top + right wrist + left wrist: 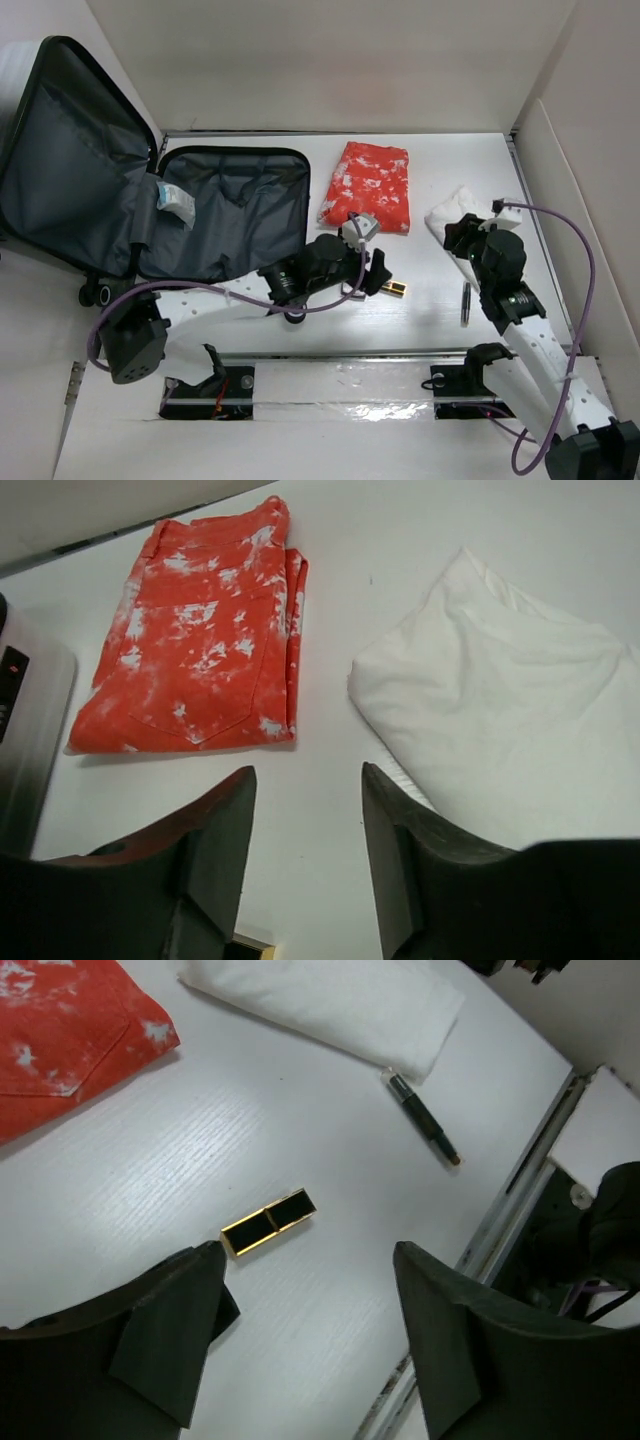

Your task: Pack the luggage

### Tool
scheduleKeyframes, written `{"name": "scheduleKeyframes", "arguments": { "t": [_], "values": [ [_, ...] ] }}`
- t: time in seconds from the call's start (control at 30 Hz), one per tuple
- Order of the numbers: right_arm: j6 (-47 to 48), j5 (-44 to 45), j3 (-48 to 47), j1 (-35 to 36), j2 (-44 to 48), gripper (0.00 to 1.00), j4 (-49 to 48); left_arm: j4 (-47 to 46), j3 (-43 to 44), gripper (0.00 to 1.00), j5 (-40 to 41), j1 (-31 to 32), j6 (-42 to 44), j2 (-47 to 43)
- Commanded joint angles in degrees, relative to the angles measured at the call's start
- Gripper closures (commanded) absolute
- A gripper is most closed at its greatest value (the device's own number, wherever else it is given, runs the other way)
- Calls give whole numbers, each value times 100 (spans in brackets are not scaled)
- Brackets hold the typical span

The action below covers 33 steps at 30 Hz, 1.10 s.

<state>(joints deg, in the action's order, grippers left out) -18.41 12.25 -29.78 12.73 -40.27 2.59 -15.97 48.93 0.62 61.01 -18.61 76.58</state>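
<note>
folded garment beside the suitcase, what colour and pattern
Red-orange with white splotches; the folded garment shows best in the right wrist view.

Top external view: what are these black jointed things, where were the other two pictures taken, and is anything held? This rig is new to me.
They are two robot arms bolted at the near edge of the table. The other pictures come from cameras on their wrists. On it: an open suitcase, a red-and-white folded garment, a white cloth, a gold-and-black tube, a slim dark stick. The left gripper is by the tube, the right gripper by the cloth; both open, holding nothing.
</note>
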Motion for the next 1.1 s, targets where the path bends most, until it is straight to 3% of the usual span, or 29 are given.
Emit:
{"name": "scheduleKeyframes", "arguments": {
  "t": [0.0, 0.03, 0.13, 0.33, 0.5, 0.73, 1.07],
  "values": [
    [-92, -442, 34, -306, 335, 44, -356, 15, 502, 34, 176, 41, 708, 260],
    [-92, -608, 42, -454, 431, 40, -330, 32, 582, 28, 97, 112, 840, 514],
    [-66, -872, 95, -579, 836, 37, -277, 383, 1056, 24, 105, 183, 1236, 1146],
    [-48, -883, 209, -561, 1215, 37, -277, 1086, 1979, 17, -238, 253, 2184, 2237],
    [-22, -838, 227, -438, 1329, 35, -277, 1587, 2595, 11, -344, 305, 2493, 2713],
    [-31, -891, 280, -385, 1373, 34, -285, 2036, 2798, 2, -142, 411, 2828, 3319],
    [-22, -1031, 306, -385, 1346, 36, -381, 1746, 2859, 3, 298, 411, 3056, 3864]
  ]
}}
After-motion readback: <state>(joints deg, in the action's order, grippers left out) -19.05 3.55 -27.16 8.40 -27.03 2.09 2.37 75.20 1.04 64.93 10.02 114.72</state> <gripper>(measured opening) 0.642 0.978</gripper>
